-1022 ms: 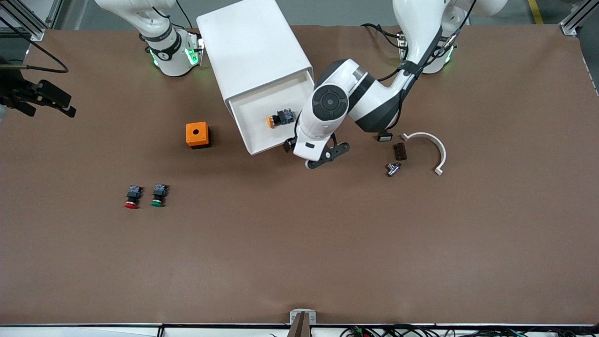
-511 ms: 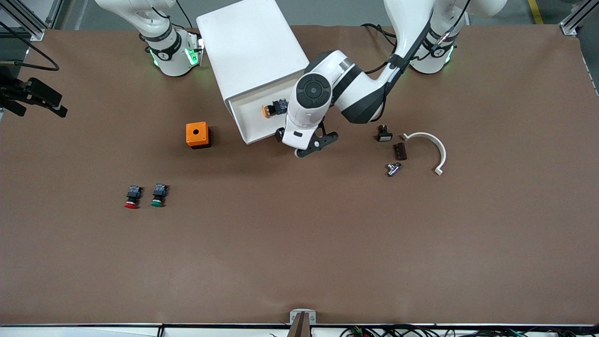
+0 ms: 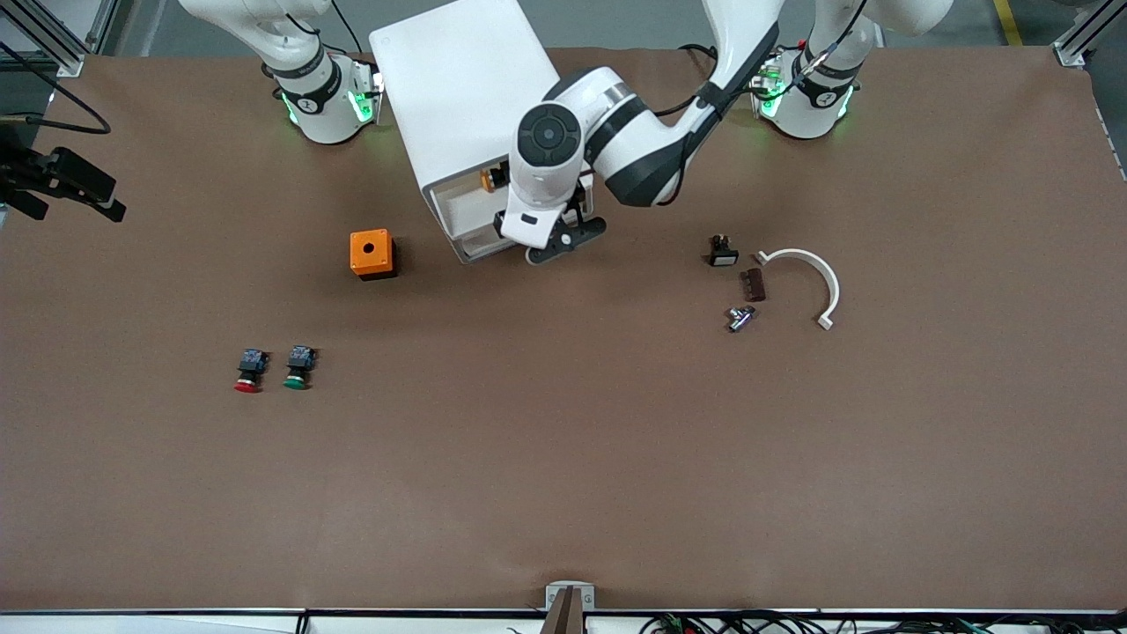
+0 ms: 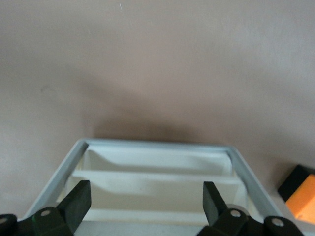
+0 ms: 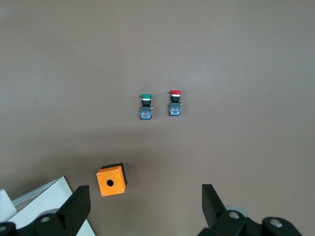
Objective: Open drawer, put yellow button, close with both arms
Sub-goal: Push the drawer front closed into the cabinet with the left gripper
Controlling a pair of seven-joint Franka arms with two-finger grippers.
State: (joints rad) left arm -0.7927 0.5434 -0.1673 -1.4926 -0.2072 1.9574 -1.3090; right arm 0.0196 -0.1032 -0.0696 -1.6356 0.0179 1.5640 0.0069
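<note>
The white cabinet point(image 3: 458, 79) stands near the arms' bases. Its top drawer point(image 3: 460, 214) sticks out only a little, and its rim shows across the lower part of the left wrist view point(image 4: 157, 146). The yellow button point(image 3: 487, 180) lies inside the drawer, half hidden under the cabinet's edge and the left arm. My left gripper point(image 3: 526, 239) is open and rests against the drawer's front, with the fingers point(image 4: 78, 201) spread wide over the tray. My right gripper point(image 5: 145, 211) is open and empty. It is held high over the table's edge, well away from the orange box.
A small orange box with a hole point(image 3: 371, 253) sits beside the drawer toward the right arm's end. The red-capped button point(image 3: 248, 371) and green-capped button point(image 3: 298, 368) lie nearer the front camera. Small parts point(image 3: 744, 286) and a white curved piece point(image 3: 814, 273) lie toward the left arm's end.
The left gripper has moved toward the cabinet with the drawer's front, and the drawer has slid most of the way in, carrying the yellow button with it.
</note>
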